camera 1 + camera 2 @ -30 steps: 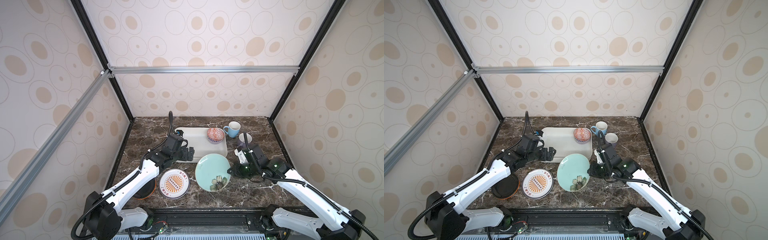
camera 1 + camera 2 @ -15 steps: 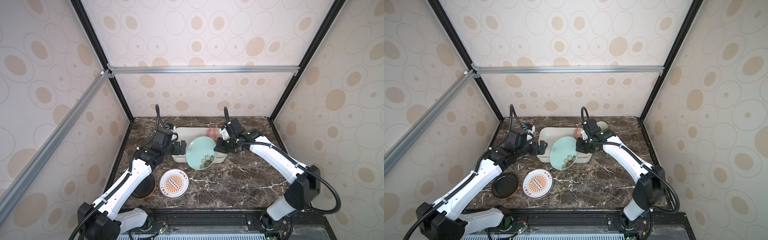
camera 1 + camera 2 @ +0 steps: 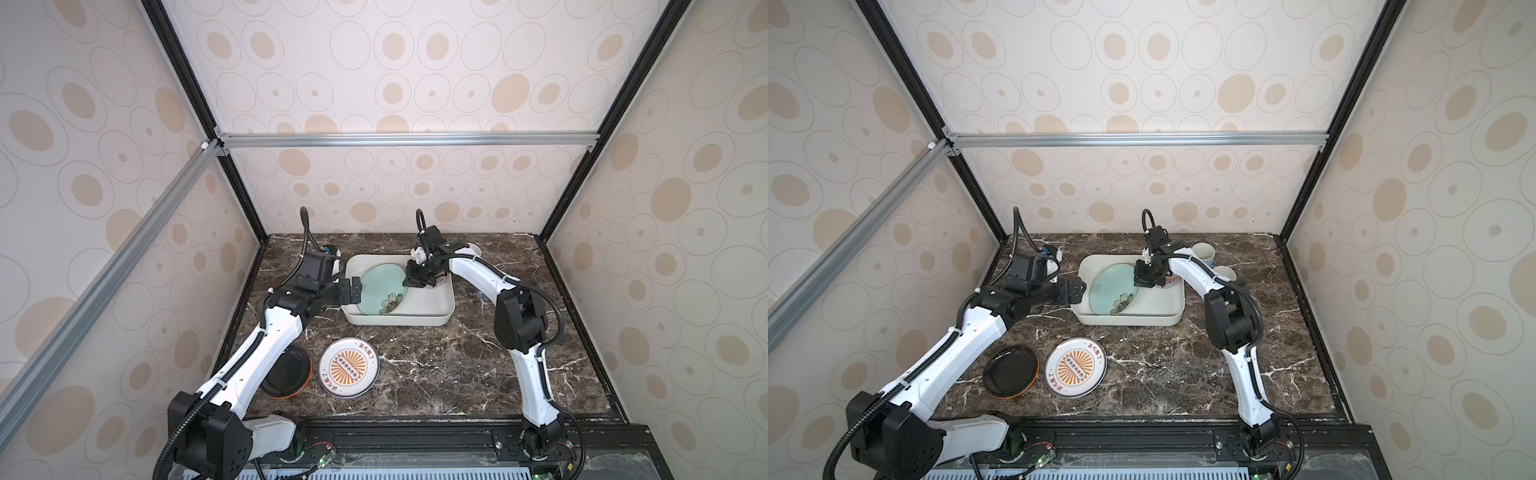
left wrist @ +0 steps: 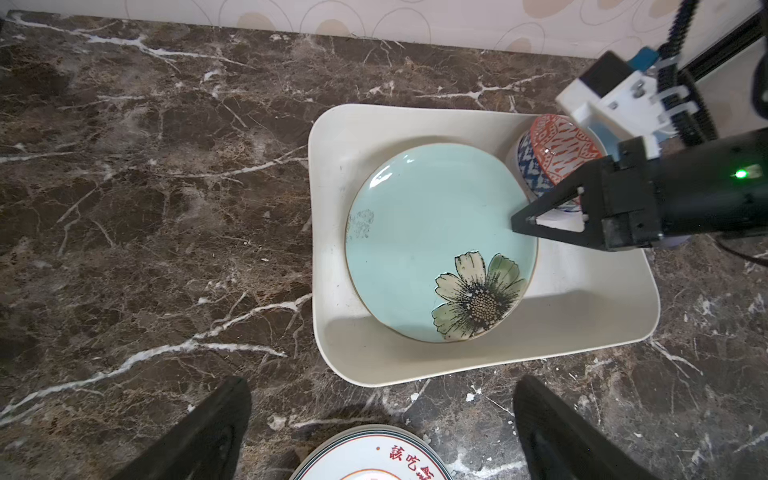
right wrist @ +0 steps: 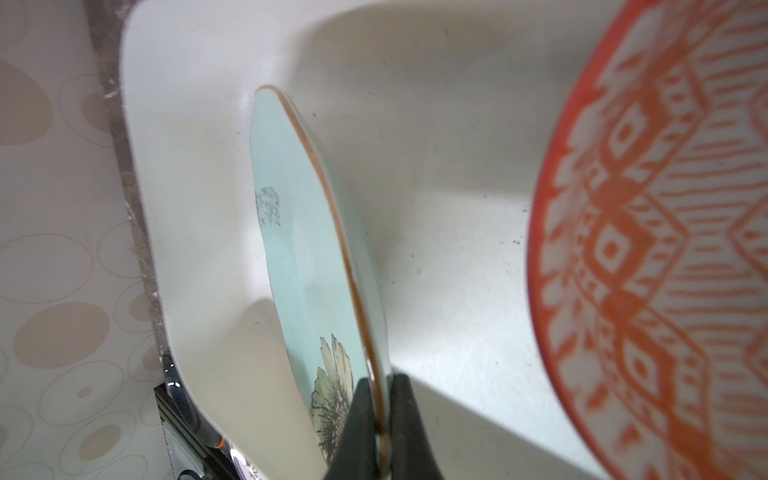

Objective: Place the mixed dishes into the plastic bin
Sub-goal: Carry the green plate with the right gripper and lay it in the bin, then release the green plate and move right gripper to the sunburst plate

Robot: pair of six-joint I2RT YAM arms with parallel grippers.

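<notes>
A teal flowered plate sits tilted inside the white plastic bin. My right gripper is shut on its rim. A red-patterned bowl stands in the bin's far right corner, close to that gripper. My left gripper is open and empty just outside the bin's left wall. An orange-sunburst plate and an orange-and-black plate lie on the table in front.
Two mugs stand at the back right behind the right arm. The left arm partly covers the orange-and-black plate in a top view. Patterned walls and black frame posts close in the marble table on three sides.
My right gripper has carried the teal plate from the front of the table up into the bin. The left gripper has drawn back a little to the bin's left side, still open.
</notes>
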